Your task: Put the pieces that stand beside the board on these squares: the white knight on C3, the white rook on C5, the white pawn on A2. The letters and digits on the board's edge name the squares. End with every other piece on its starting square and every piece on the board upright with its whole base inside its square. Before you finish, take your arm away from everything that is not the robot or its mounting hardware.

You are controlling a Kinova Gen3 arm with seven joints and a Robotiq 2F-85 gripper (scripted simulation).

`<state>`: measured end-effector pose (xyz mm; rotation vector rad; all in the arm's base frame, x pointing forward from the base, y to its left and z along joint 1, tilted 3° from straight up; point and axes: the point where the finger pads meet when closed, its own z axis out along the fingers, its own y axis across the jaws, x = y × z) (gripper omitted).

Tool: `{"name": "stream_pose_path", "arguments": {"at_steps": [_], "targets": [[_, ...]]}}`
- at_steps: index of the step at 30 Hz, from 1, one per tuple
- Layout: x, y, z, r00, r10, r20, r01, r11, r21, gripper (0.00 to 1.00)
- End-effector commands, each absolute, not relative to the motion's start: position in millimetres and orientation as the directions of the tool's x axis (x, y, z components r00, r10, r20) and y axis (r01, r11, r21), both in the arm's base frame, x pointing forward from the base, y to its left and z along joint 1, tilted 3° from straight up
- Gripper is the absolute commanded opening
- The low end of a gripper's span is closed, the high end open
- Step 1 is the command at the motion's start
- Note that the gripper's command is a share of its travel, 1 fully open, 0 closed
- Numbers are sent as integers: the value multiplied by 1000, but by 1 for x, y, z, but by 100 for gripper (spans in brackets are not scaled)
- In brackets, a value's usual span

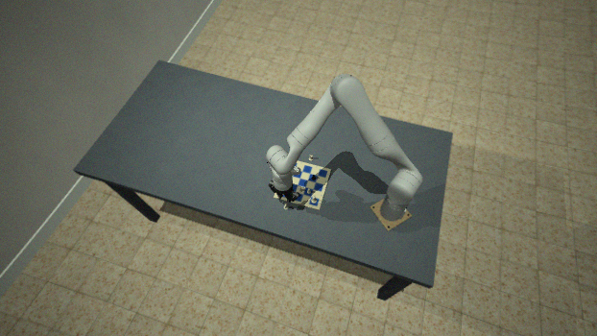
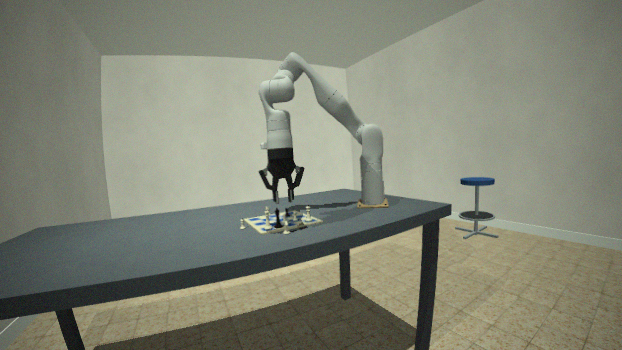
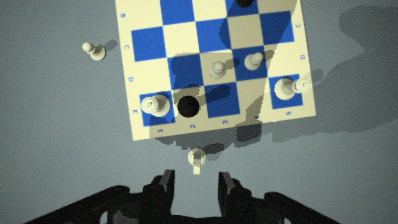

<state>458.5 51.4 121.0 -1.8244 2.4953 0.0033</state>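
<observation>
The small blue and cream chessboard [image 3: 215, 65] lies on the dark table. A white piece, seemingly the knight [image 3: 196, 159], stands off the board just past its row-E edge near file 2. A white pawn [image 3: 93, 50] stands on the table beside the file-1 edge. Another white piece [image 1: 312, 156] stands past the far edge of the board. My gripper [image 3: 196, 183] hangs well above the table [image 2: 282, 200], roughly over the knight. Its fingers are partly narrowed with nothing between them.
On the board stand a white piece on E1 [image 3: 155, 105], a black piece on E2 [image 3: 188, 106], two white pawns [image 3: 217, 69] [image 3: 253, 60], a white piece on E5 [image 3: 287, 88] and another black piece [image 3: 243, 2]. The arm's base [image 1: 391, 213] is at the right.
</observation>
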Motion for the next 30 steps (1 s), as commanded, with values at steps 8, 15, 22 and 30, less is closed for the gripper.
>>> {"name": "stream_pose_path", "arguments": {"at_steps": [8,15,22,30], "targets": [[459,52,109,-301,-953,-42,-953,302,-27,37],[459,53,101,-301,-953,-42,-953,302,-27,37],[459,53,90,-301,-953,-42,-953,302,-27,37],[460,53,83,-301,-953,-42,-953,302,-27,37]]}}
